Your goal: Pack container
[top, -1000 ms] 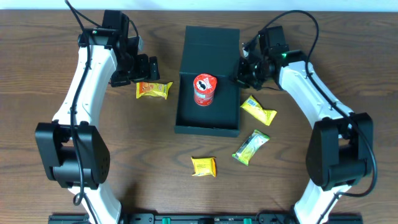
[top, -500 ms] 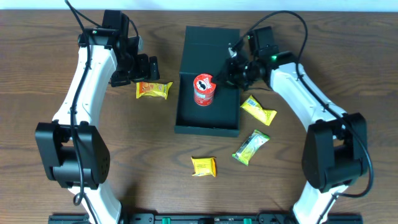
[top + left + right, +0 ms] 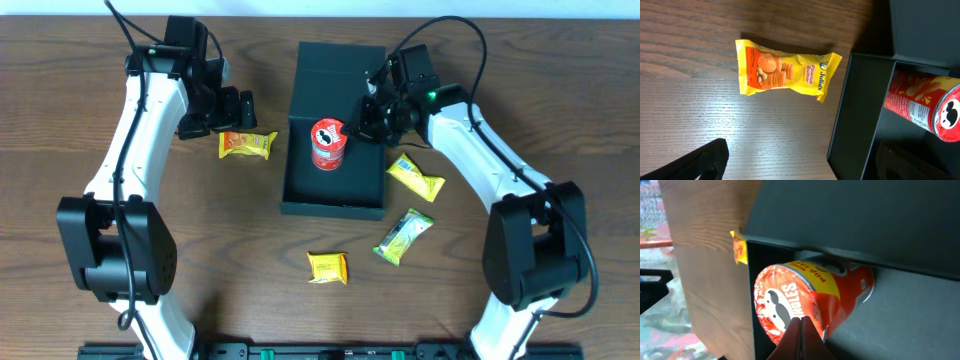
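Container [image 3: 335, 192]: middle of the overhead view on the counter [image 3: 235, 225], open, with its lid flap laid back toward the top of the frame.
Packed so far: one red chip can [image 3: 328, 144] is inside, in the upper half of the box, and looks tilted.
Left to pack: four snack packets lie outside. An orange-yellow one [image 3: 247, 145] is just left of the box, a yellow one [image 3: 415, 176] and a green one [image 3: 404, 237] are to its right, and another yellow one [image 3: 327, 267] is below it. The lid is not yet shut.
Right claw [image 3: 372, 118]: pressed together and holding nothing, over the box's upper right, close beside the can.
Left claw [image 3: 230, 112]: spread wide and empty, just above the orange-yellow packet at upper left.
Progress: early, by my judgement, with roughly one item in five packed.
Change: within the last second the right claw slid left from the box's right wall to over its inside, next to the can. The left arm, can and packets are unmoved.
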